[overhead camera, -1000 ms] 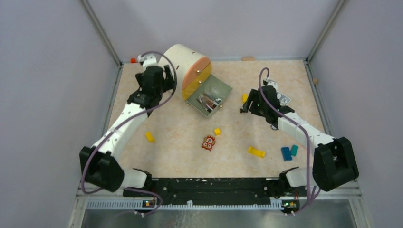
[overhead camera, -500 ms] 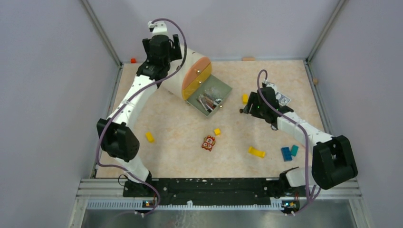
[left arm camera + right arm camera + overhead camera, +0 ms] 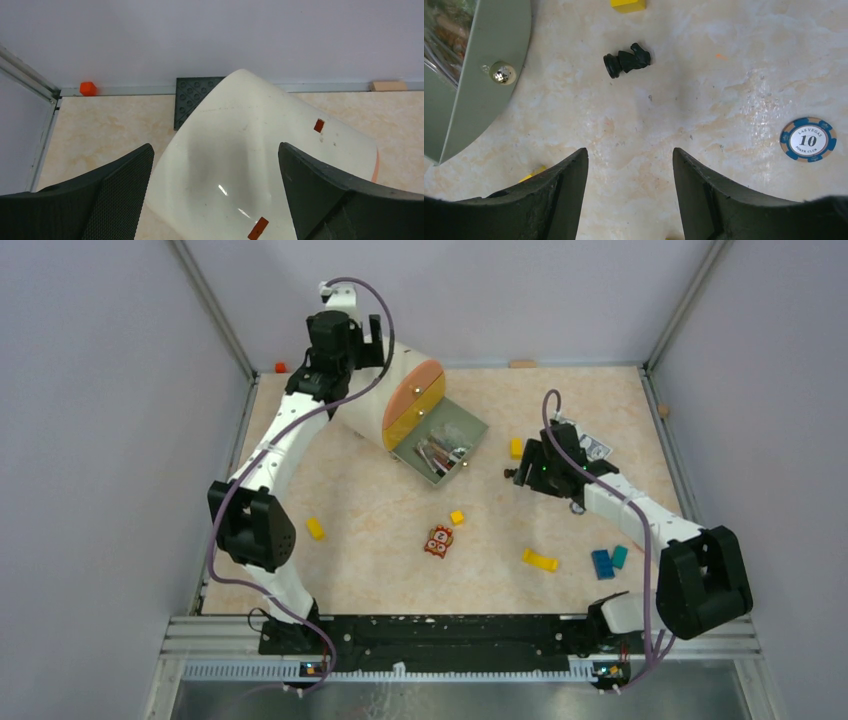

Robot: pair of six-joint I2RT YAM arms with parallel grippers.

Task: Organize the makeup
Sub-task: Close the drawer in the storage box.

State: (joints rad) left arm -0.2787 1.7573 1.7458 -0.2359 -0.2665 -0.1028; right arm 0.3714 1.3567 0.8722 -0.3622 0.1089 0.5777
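The makeup (image 3: 438, 454) lies as thin dark and red sticks in the open grey-green drawer (image 3: 470, 426) of a cream rounded organizer (image 3: 372, 370) with peach and yellow fronts. My left gripper (image 3: 347, 338) hangs over the organizer's back; in the left wrist view the left gripper (image 3: 215, 150) is open, its fingers on either side of the cream shell (image 3: 260, 145), and contact cannot be told. My right gripper (image 3: 630, 152) is open over bare table, right of the drawer (image 3: 479, 80). A bit of makeup (image 3: 444, 25) shows in it.
A small black piece (image 3: 626, 60), a yellow block (image 3: 628, 4) and a poker chip (image 3: 808, 139) lie ahead of the right gripper. An orange-red toy figure (image 3: 438, 540), yellow blocks (image 3: 315, 528) (image 3: 540, 560) and blue blocks (image 3: 602, 563) sit nearer. An orange cube (image 3: 88, 88) and black studded plate (image 3: 192, 95) are by the back wall.
My left arm has lifted from the organizer's left side and reached up over its back. The right gripper has shifted only slightly.
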